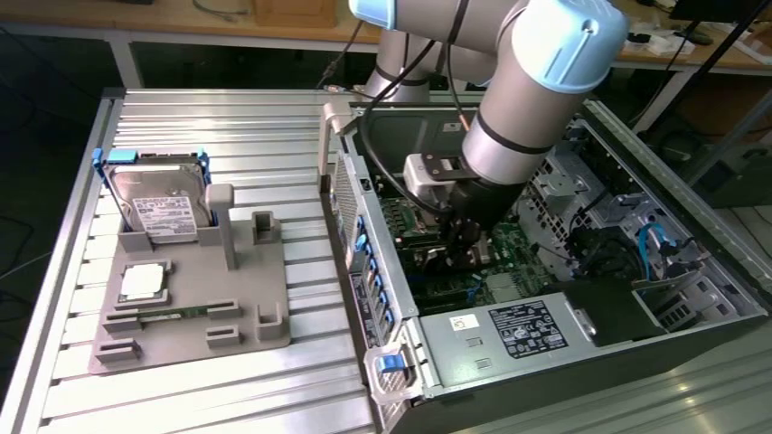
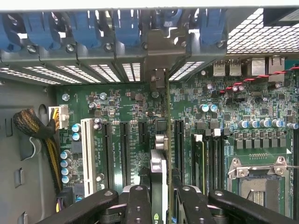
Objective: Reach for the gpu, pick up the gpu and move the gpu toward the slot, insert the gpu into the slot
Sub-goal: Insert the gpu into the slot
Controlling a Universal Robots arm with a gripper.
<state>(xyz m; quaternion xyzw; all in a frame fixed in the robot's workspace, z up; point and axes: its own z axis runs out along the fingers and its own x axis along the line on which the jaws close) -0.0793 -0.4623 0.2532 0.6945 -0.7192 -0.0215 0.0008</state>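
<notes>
Inside the open computer case (image 1: 675,208), my gripper (image 1: 465,251) hangs low over the green motherboard (image 1: 513,262). In the wrist view my gripper (image 2: 161,198) is shut on the gpu (image 2: 167,112), with one black finger (image 2: 139,203) on each side of it. The card is seen edge-on and stands upright. Its metal end bracket (image 2: 159,79) lies against the case's rear wall. It runs between a short black socket (image 2: 141,133) and a long black slot (image 2: 179,149). The socket right beneath the card is hidden by it, so I cannot tell whether it is seated.
More long black sockets (image 2: 108,154) and a white one (image 2: 87,154) lie beside the card. The memory sockets (image 2: 210,158) and silver processor socket (image 2: 261,182) are on its other side. A braided cable bundle (image 2: 37,130) runs near the board's edge. Outside the case, a grey fixture (image 1: 241,316) holds a hard drive (image 1: 163,212).
</notes>
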